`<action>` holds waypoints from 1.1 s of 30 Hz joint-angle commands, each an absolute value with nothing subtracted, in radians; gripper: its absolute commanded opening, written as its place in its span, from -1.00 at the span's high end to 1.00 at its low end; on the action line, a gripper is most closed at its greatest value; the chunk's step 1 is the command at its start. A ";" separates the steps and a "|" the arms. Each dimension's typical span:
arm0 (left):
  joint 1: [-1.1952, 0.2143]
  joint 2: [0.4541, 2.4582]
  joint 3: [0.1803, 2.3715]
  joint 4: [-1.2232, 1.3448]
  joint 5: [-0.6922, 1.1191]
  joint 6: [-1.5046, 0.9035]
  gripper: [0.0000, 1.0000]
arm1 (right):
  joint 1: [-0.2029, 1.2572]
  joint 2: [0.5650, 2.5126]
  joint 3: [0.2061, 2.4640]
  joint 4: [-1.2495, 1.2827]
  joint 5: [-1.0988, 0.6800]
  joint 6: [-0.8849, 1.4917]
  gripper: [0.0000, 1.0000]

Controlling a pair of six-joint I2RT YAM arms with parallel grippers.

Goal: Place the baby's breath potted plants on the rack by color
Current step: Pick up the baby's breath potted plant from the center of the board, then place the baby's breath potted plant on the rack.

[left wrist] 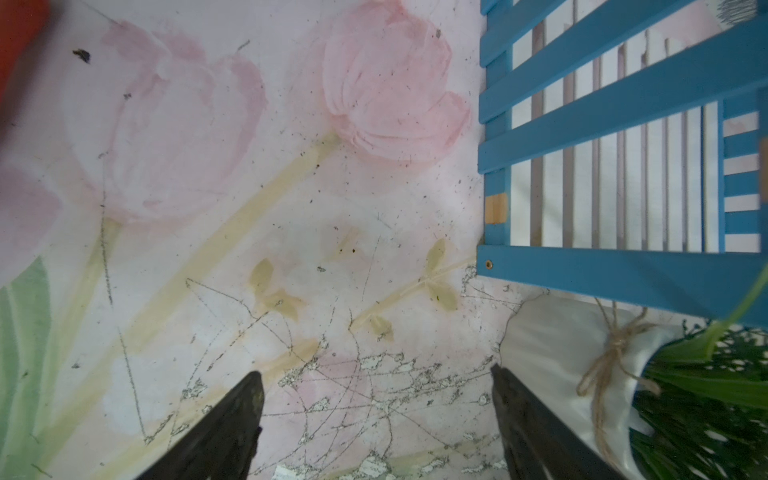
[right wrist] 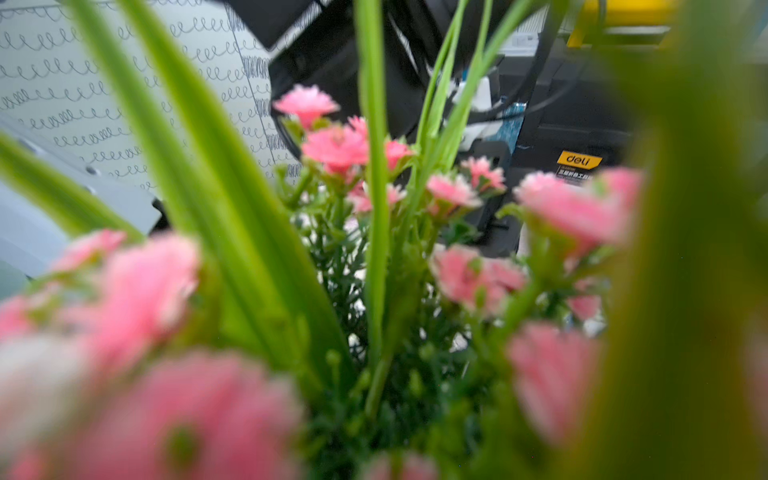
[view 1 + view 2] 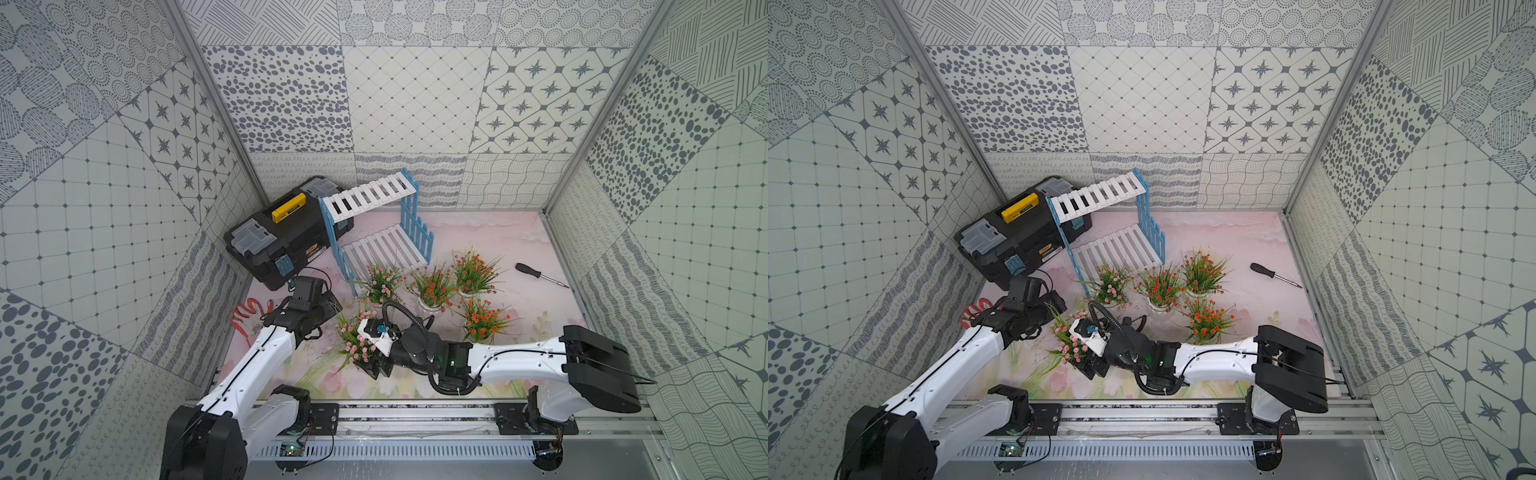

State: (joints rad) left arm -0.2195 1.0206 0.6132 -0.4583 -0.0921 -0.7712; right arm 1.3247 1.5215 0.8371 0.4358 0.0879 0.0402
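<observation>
Pink floral mat (image 3: 519, 237) underlies everything; we see the rack (image 3: 376, 193) at the back, touching a toolbox (image 3: 270, 241). One pink plant (image 3: 382, 282) and three orange plants (image 3: 432, 286) stand on the mat before it. Our right gripper (image 3: 376, 368) sits at the second pink plant (image 3: 353, 338), its grip hidden by leaves; our left gripper (image 1: 374, 372) hangs spread over bare mat beside the rack
</observation>
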 commanded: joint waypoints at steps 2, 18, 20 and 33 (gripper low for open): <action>-0.220 1.023 0.611 -0.423 -0.085 -0.777 -0.72 | 1.312 1.453 0.959 0.347 0.088 0.026 -0.49; -0.219 0.988 0.606 -0.437 -0.083 -0.772 -0.73 | 1.087 1.580 1.420 0.015 -0.019 0.026 -0.51; -0.220 0.984 0.605 -0.437 -0.081 -0.771 -0.73 | 1.060 1.603 1.455 0.008 -0.031 0.010 -0.51; -0.221 0.965 0.612 -0.445 -0.070 -0.762 -0.73 | 0.913 1.757 1.713 -0.005 -0.097 -0.081 -0.51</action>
